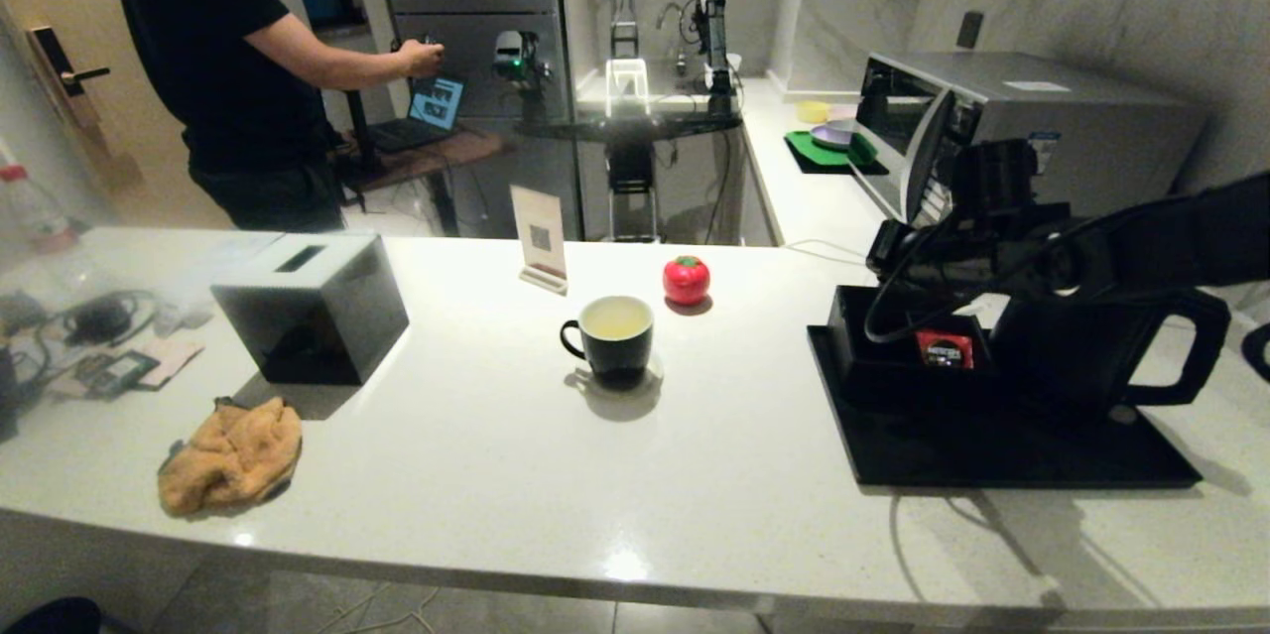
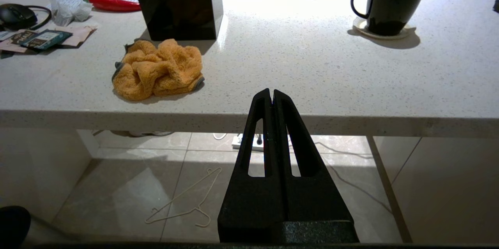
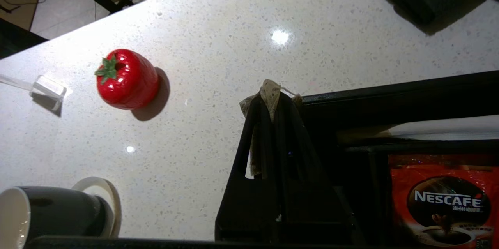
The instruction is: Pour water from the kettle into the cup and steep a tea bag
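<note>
The black cup (image 1: 615, 341) stands on a pale coaster mid-counter, with pale yellowish water (image 1: 615, 317) inside; it also shows as the cup (image 2: 391, 1) and the cup (image 3: 50, 210). The black kettle (image 1: 1081, 356) stands on the black tray (image 1: 992, 460) at the right, its handle pointing right. My right gripper (image 3: 273, 99) hovers over the edge of the compartment box (image 1: 873, 336), shut on a crumpled tea bag (image 3: 269, 89) that sticks out past its tips. My left gripper (image 2: 271, 93) is shut and empty, parked below the counter's front edge.
A red tomato-shaped object (image 1: 686, 279) sits behind the cup. A red Nescafé sachet (image 1: 945, 349) lies in the box. A black tissue box (image 1: 313, 307), an orange cloth (image 1: 233, 455) and a small sign (image 1: 539, 237) stand to the left. A person stands at the back left.
</note>
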Robot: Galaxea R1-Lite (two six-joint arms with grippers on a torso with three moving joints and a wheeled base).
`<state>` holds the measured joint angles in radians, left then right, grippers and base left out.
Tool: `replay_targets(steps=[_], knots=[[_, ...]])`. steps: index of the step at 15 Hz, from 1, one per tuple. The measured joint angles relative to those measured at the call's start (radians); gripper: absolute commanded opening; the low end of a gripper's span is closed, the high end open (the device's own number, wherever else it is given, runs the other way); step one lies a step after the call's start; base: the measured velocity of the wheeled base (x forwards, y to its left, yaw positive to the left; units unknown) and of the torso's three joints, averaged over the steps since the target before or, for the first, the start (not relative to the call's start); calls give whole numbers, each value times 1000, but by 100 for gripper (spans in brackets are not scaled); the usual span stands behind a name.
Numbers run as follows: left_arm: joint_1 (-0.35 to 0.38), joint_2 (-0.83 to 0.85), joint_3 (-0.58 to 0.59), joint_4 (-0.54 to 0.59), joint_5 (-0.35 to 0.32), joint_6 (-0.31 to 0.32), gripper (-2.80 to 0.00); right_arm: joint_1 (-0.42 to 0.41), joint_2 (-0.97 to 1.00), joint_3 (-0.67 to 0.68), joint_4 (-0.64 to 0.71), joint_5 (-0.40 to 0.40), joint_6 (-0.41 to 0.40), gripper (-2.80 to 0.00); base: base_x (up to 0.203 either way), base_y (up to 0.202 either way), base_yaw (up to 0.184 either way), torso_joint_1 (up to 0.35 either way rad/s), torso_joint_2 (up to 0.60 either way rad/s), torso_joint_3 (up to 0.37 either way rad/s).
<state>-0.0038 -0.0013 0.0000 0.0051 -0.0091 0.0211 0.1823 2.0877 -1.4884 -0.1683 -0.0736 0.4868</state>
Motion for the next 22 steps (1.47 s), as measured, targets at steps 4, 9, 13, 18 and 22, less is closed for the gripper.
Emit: replay_targets(steps=[4, 9, 13, 18, 22], knots=[[0, 0, 0, 0, 0, 0, -280, 7, -45, 7, 3, -22, -3, -280, 0, 0, 0, 0, 0, 0], [1, 0, 0, 0, 0, 0, -280, 38, -106, 10, 0, -86, -9, -280, 0, 0, 0, 0, 0, 0], [1, 0, 0, 0, 0, 0, -280, 42, -166, 24, -4, -102, -81, -280, 0, 0, 0, 0, 0, 0], [0, 0, 0, 0, 0, 0, -280, 47, -240, 32, -5, -125, -130, -280, 0, 0, 0, 0, 0, 0], [1, 0, 0, 0, 0, 0, -280, 89, -288, 36, -4, -129, -173, -280, 0, 0, 0, 0, 0, 0]])
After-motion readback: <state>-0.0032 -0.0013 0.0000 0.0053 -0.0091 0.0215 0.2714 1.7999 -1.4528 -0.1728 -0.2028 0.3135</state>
